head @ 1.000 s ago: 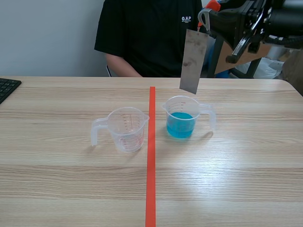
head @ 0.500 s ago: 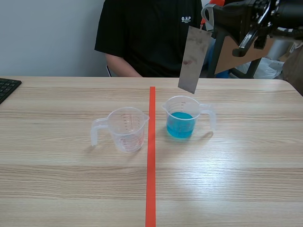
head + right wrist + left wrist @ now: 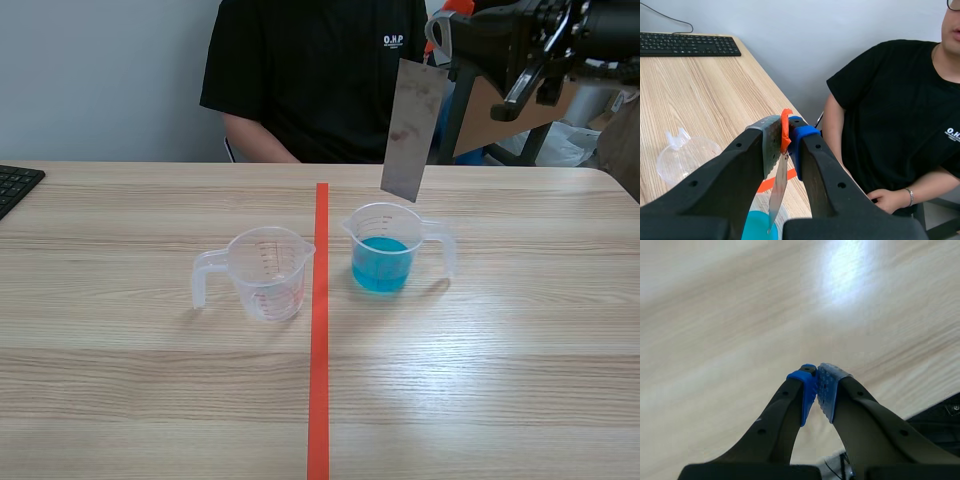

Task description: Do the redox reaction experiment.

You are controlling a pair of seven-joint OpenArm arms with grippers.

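High above the cup of blue liquid (image 3: 383, 262), the right claw (image 3: 786, 131) pinches a metal strip (image 3: 412, 130) hanging over it; only its own wrist view shows the left claw (image 3: 816, 390), pressed together.

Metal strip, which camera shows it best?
The scene view: the metal strip hangs whole and face-on over the cup of blue liquid. The right wrist view shows it edge-on under the right end effector. The left wrist view misses it.

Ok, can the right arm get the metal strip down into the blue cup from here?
Probably yes: the metal strip in the right tool hangs above the open blue cup, nothing between.
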